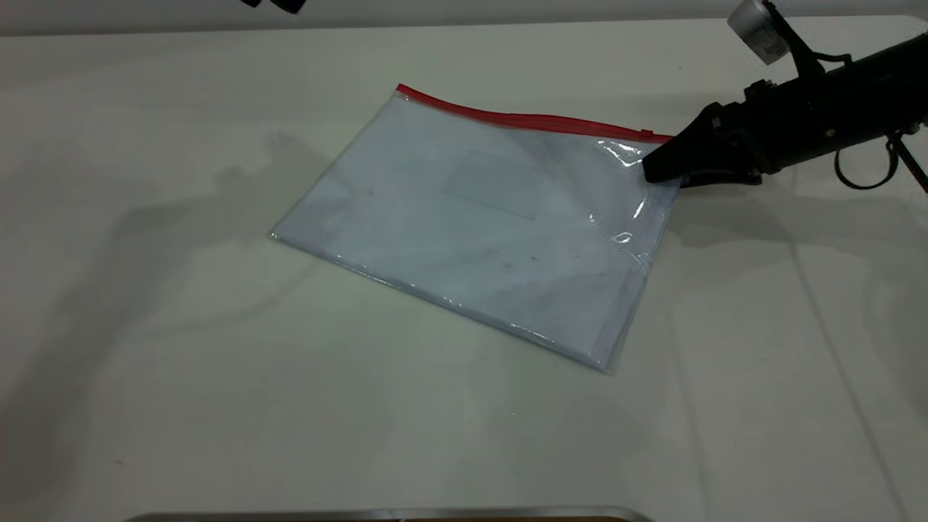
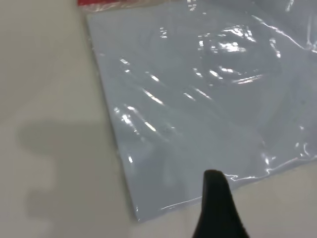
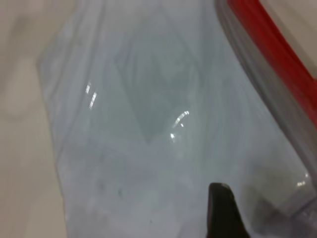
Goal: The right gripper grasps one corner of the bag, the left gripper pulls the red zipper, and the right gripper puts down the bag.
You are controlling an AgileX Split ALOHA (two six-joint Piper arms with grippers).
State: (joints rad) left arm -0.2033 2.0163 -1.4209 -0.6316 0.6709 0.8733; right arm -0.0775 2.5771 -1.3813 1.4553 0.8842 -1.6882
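The bag (image 1: 471,217), a clear pouch with white sheets, lies on the white table with the red zipper (image 1: 522,119) along its far edge. My right gripper (image 1: 656,170) is at the bag's far right corner, by the zipper's end. It is closing on that corner, and the plastic is wrinkled and slightly raised there. In the right wrist view one finger (image 3: 223,213) lies on top of the bag (image 3: 148,124) beside the zipper (image 3: 277,54). My left gripper (image 1: 274,4) hangs high at the back left. One of its fingers (image 2: 218,208) shows above the bag's corner (image 2: 198,99).
A metal rim (image 1: 377,515) runs along the table's front edge. The table's far edge (image 1: 464,25) meets a wall behind the bag. The right arm (image 1: 834,109) reaches in from the right.
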